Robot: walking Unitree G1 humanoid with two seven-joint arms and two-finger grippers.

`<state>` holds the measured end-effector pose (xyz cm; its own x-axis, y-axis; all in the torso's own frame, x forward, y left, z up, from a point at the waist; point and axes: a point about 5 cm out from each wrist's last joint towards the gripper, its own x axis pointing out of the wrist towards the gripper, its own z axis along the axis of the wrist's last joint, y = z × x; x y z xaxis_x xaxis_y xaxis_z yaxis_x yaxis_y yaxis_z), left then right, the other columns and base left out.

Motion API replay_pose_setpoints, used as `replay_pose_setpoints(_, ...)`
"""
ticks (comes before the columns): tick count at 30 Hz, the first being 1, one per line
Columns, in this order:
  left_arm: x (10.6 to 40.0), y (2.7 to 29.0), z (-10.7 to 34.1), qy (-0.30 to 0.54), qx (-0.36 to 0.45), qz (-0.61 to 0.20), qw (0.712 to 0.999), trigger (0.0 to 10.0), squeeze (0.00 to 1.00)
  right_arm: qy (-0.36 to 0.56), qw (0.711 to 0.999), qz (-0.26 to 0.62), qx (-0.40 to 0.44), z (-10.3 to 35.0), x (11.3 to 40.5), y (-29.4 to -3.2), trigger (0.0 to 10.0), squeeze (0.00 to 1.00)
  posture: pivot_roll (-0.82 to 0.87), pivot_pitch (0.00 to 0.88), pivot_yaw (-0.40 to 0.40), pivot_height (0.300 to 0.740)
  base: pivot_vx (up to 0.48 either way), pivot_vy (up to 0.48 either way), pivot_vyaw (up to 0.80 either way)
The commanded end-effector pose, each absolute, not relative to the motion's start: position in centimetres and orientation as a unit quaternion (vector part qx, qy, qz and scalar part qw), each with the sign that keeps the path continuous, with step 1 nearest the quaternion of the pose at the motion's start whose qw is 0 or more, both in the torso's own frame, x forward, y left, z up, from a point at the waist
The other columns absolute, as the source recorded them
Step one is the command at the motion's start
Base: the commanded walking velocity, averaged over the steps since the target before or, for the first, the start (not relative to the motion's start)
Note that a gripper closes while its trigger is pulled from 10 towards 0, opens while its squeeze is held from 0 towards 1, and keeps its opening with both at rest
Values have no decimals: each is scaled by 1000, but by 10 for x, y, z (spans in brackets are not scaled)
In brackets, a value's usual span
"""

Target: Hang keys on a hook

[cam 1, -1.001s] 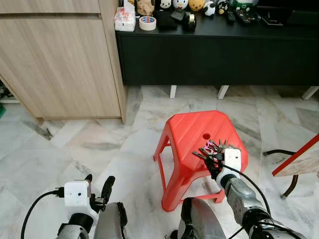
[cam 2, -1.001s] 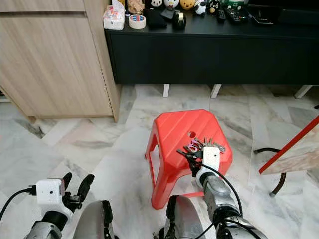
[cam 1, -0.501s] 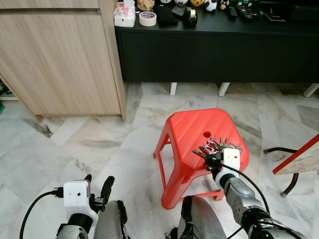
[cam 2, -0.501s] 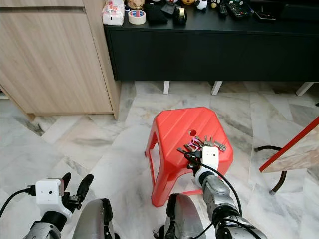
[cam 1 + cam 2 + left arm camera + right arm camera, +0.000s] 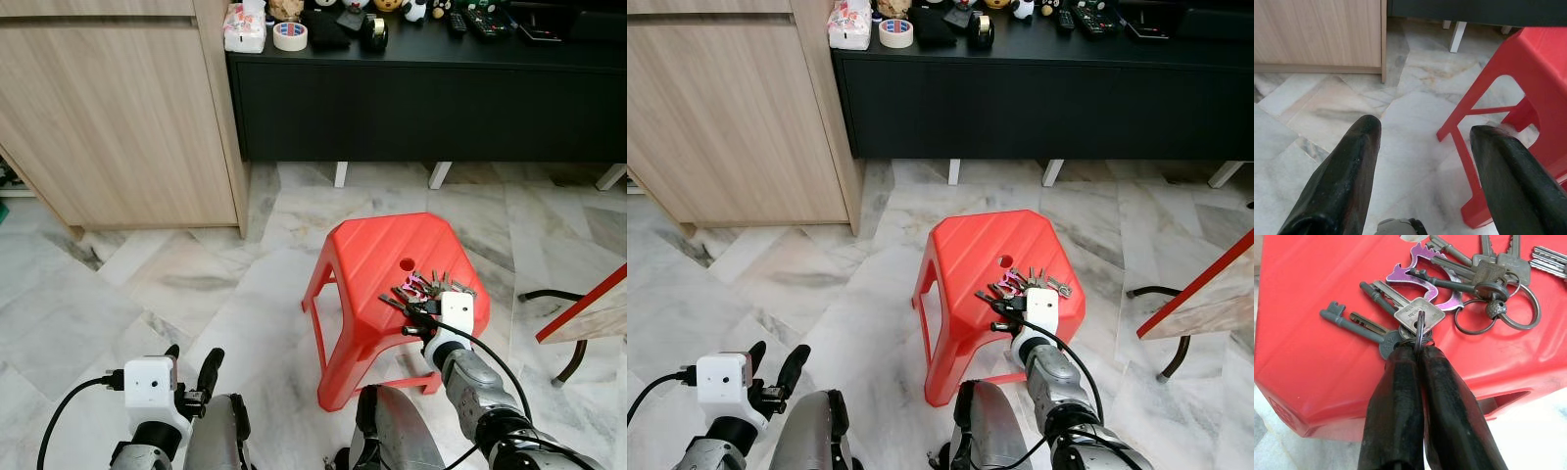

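**Keys pinched on the stool, no hook reached yet**

From where I stand, the job looks barely begun. The right gripper (image 5: 1418,357) has its two black fingers pressed together on a ring of the bunch of keys (image 5: 1459,279), and the bunch lies spread across the near edge of the red stool (image 5: 377,259). Most of the keys rest flat on the plastic, so I judge that the grasp is made but the lift is not. I can make out no hook anywhere around the stool, the wooden cabinet (image 5: 118,108) or the black sideboard (image 5: 431,88), so carrying the keys off, finding the hook and slipping a ring over it are all left to do.

The bunch itself is a mixed lot: several steel keys fanned outward, two darker long-shanked ones pointing off toward the stool's edge, a purple shaped metal piece, perhaps an opener, and a few linked rings, one large. The pinch sits on a small ring with a square-headed key right at the fingertips. Loosely joined as it is, I expect the bunch to dangle and swing once raised.

The left gripper (image 5: 1422,147) hangs low beside the stool over the marble floor (image 5: 147,294), its fingers spread wide and holding nothing.
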<state>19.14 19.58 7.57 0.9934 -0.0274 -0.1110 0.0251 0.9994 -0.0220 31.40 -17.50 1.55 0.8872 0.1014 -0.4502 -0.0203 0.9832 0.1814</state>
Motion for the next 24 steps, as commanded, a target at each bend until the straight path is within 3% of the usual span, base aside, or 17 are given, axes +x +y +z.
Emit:
replay_pose_setpoints(1,190,196,69,68,-7,-10,998,10000,0,237,967,21,90,16,314,-182,0,0,131,149,-110,585,0,0,0)
replay_pose_setpoints(6,194,197,64,71,-4,-9,997,10000,0,225,970,21,90,19,316,-183,0,0,132,118,-113,585,0,0,0)
replay_pose_setpoints(10,202,202,58,74,1,-3,997,10000,0,204,975,31,87,24,319,-181,0,0,137,45,-119,585,0,0,0)
replay_pose_setpoints(11,204,203,56,74,3,-1,997,10000,0,198,976,36,84,26,320,-181,353,0,137,45,-119,585,0,0,0)
replay_pose_setpoints(12,207,204,55,75,5,0,997,10000,0,193,977,39,83,27,320,-180,3490,0,138,25,-119,585,0,0,0)
replay_pose_setpoints(13,212,208,51,77,6,6,997,10000,0,177,980,51,72,29,321,-178,10000,0,132,0,-117,585,0,0,0)
replay_pose_setpoints(24,229,220,34,90,7,30,995,10000,0,90,992,57,70,42,314,-183,10000,0,113,0,-89,585,0,0,0)
